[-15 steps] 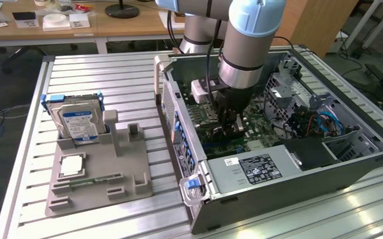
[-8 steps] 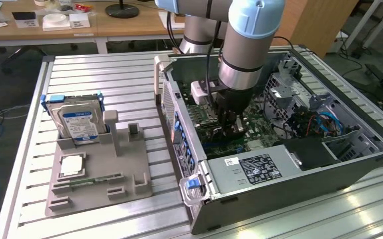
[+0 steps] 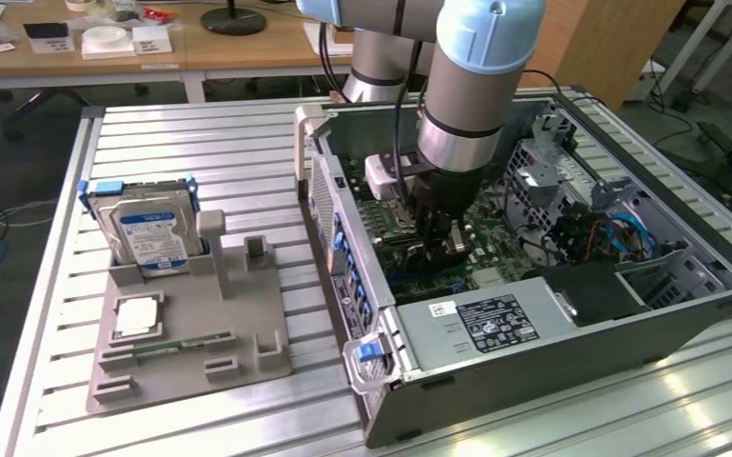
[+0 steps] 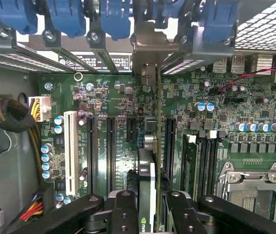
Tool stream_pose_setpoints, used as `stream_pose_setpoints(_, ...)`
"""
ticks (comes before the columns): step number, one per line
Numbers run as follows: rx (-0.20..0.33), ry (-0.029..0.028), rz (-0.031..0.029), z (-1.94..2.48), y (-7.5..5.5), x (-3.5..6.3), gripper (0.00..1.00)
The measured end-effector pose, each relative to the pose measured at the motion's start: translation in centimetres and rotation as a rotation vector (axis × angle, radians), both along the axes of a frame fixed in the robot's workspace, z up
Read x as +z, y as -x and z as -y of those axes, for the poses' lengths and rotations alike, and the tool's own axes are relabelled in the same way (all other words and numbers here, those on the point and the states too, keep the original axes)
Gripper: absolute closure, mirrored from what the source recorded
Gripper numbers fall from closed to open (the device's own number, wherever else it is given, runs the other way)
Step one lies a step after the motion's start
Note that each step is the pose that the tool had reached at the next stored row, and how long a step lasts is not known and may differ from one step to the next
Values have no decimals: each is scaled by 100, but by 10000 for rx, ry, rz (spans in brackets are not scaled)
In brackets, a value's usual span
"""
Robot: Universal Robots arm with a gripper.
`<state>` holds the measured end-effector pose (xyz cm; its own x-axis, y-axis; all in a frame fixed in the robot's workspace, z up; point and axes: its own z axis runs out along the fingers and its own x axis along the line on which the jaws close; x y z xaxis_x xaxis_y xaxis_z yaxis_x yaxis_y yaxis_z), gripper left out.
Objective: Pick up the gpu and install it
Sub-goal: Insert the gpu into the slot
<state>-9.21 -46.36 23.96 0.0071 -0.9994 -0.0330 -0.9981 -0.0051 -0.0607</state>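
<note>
Black metal pincer (image 4: 147,209) clamped on the thin gpu (image 4: 146,180), seemingly standing edge-on above the green motherboard (image 4: 118,97).

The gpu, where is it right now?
The gpu stands on edge between the jaws, inside the computer case, over the motherboard's slots.

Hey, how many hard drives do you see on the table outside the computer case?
1. The hard drive stands upright in the gray holder on the exterior view's left, apart from the computer case. More could be hidden inside the case.
</note>
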Motion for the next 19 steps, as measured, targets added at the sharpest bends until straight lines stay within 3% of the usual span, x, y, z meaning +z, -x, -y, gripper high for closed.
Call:
stream_pose_setpoints(14,0,-4,0,0,0,-5,73)
stream_pose_setpoints(19,-1,-1,0,0,1,-5,66)
